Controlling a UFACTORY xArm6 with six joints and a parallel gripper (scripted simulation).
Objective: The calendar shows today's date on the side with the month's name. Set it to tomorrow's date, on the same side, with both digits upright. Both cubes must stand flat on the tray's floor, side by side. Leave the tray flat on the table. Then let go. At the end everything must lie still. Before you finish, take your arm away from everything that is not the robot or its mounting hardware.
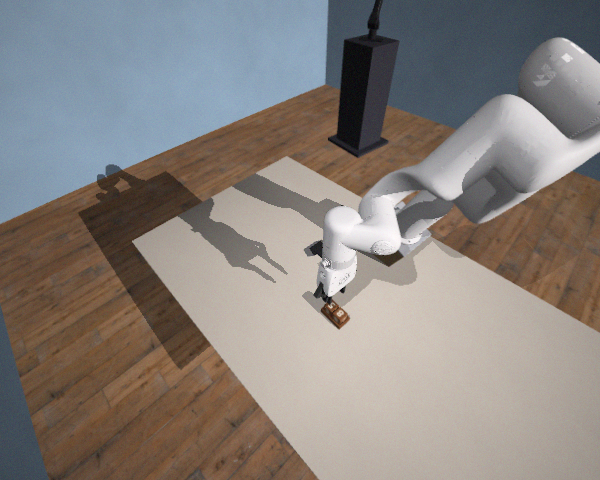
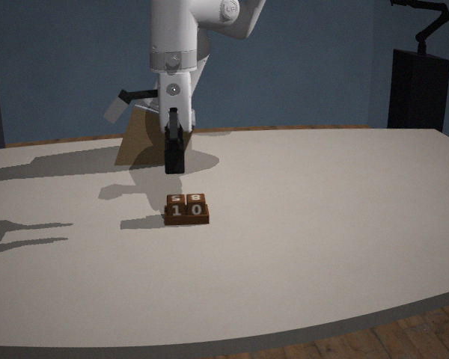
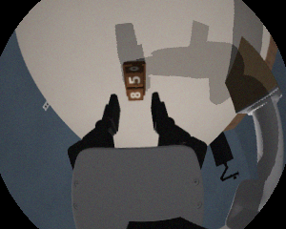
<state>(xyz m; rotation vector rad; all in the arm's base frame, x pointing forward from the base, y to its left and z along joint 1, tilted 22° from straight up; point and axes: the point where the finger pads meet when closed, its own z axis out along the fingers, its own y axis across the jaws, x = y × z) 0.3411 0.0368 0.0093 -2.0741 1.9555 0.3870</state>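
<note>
A small brown calendar tray (image 2: pixel 185 219) lies flat on the table, holding two wooden cubes side by side. The left cube (image 2: pixel 175 206) shows 1 on its front and a 5 on top. The right cube (image 2: pixel 196 206) shows 0 on its front and an 8 on top. My gripper (image 2: pixel 174 170) hangs high over the tray, pointing down, with its fingers partly apart and nothing between them. The wrist view shows the calendar (image 3: pixel 134 80) just beyond the fingertips. From the top view the calendar (image 1: pixel 335 315) sits right below the gripper (image 1: pixel 327 298).
A black pedestal (image 2: pixel 417 90) with a dark arm stands off the table at the far right. A brown base plate (image 2: pixel 139 143) lies under the arm's foot behind the gripper. The table's curved front edge (image 2: pixel 255 336) is nearest the camera.
</note>
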